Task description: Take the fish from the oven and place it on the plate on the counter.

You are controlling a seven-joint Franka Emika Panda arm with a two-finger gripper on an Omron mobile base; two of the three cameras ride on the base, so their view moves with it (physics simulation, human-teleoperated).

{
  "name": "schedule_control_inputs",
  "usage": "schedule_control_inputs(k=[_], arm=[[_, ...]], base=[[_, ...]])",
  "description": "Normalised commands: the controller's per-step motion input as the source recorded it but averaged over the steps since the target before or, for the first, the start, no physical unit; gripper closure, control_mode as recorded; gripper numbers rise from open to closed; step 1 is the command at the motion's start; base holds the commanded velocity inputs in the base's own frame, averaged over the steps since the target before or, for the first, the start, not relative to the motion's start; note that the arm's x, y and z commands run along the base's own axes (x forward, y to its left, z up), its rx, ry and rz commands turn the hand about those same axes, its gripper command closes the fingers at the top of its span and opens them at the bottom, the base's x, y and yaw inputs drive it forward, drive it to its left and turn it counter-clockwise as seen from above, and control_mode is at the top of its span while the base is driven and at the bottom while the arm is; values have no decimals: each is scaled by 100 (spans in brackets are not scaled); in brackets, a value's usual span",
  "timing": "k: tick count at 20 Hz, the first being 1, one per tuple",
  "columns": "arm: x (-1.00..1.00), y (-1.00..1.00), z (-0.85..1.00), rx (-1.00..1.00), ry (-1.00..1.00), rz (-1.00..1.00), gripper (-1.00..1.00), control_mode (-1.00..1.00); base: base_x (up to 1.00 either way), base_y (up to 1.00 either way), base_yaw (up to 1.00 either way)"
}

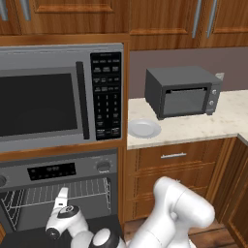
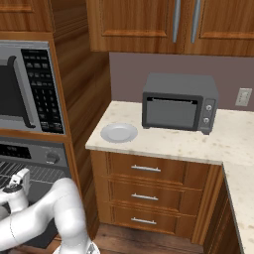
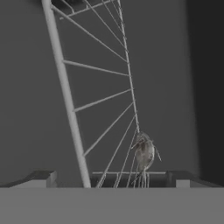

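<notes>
The oven (image 1: 58,170) (image 2: 31,153) stands open below the microwave, its wire racks showing. My gripper (image 1: 61,197) (image 2: 18,180) reaches into the cavity. In the hand view the gripper (image 3: 111,178) is open, its two dark fingertips (image 3: 40,177) set wide apart. The fish (image 3: 144,153), small and pale silvery-grey, lies on the wire rack (image 3: 65,87) just ahead of the tips, closer to the right one and untouched. The plate (image 1: 144,128) (image 2: 119,132) sits bare on the counter (image 1: 193,127) (image 2: 198,141), at its left end beside the oven column.
A large microwave (image 1: 48,101) (image 2: 25,89) hangs directly above the oven. A dark-grey toaster oven (image 1: 181,92) (image 2: 178,101) stands on the counter behind and right of the plate. Wooden drawers (image 1: 174,156) (image 2: 146,168) lie under the counter, cabinets overhead.
</notes>
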Motion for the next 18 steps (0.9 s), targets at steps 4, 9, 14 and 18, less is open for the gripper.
schedule_control_inputs(k=[4, 9, 14, 18], arm=[[0, 0, -95, 0, -12, 0, -100, -100], [3, 0, -100, 0, -13, 0, -100, -100], [22, 2, -98, 0, -17, 0, -100, -100], [20, 0, -100, 0, -21, 0, -100, -100]], base=[[0, 0, 0], [0, 0, 0], [0, 0, 0], [0, 0, 0]])
